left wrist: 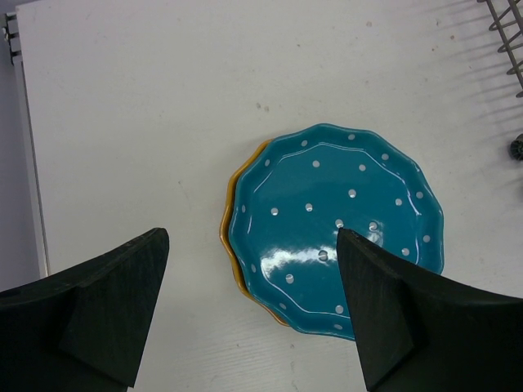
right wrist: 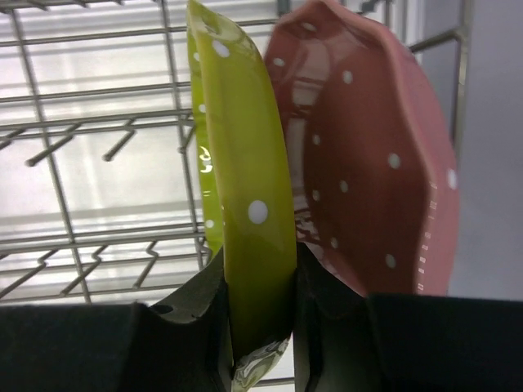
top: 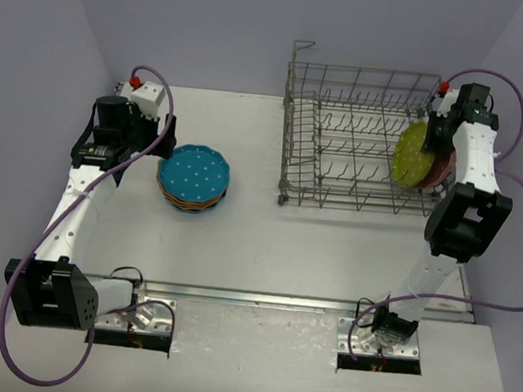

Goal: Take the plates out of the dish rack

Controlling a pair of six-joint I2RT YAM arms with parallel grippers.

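Observation:
The grey wire dish rack [top: 341,139] stands at the back right. At its right end a yellow-green plate [top: 411,153] and a pink plate [top: 442,169] stand on edge. My right gripper [top: 432,129] is shut on the rim of the yellow-green plate [right wrist: 245,188], with the pink plate [right wrist: 368,163] just behind it. A teal-blue plate [top: 194,173] lies on top of an orange-yellow plate [left wrist: 233,214] in a stack on the table. My left gripper [left wrist: 253,318] is open and empty, above the back left edge of the teal-blue plate [left wrist: 335,220].
The rack's upright tines [right wrist: 98,147] and wire sides stand close to the left of the held plate. The table's left edge [left wrist: 29,163] runs near the stack. Walls close in behind and on both sides.

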